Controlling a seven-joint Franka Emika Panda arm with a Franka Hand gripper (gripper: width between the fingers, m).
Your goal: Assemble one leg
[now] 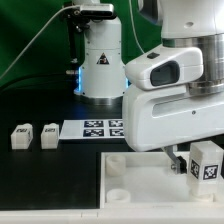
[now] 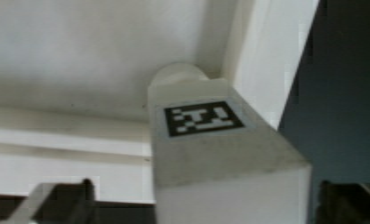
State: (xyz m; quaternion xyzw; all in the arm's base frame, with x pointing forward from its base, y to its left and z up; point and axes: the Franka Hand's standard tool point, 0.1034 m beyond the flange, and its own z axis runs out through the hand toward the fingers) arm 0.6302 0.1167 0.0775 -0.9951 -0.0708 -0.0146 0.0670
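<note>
A white leg (image 1: 207, 161) with a square marker tag stands between my gripper's (image 1: 197, 166) fingers, at the right corner of the large white square panel (image 1: 135, 185) in the exterior view. In the wrist view the leg (image 2: 226, 150) fills the middle and its far end reaches the panel (image 2: 75, 60). My gripper (image 2: 208, 208) is open around it. One finger (image 2: 57, 203) stands apart from the leg with a gap showing. The other finger (image 2: 354, 205) is close against it. Whether the leg's end sits in a socket is hidden.
Two more small white legs (image 1: 20, 135) (image 1: 49, 135) lie on the dark table at the exterior view's left. The marker board (image 1: 103, 128) lies behind the panel. A tall white device (image 1: 100, 60) with cables stands at the back.
</note>
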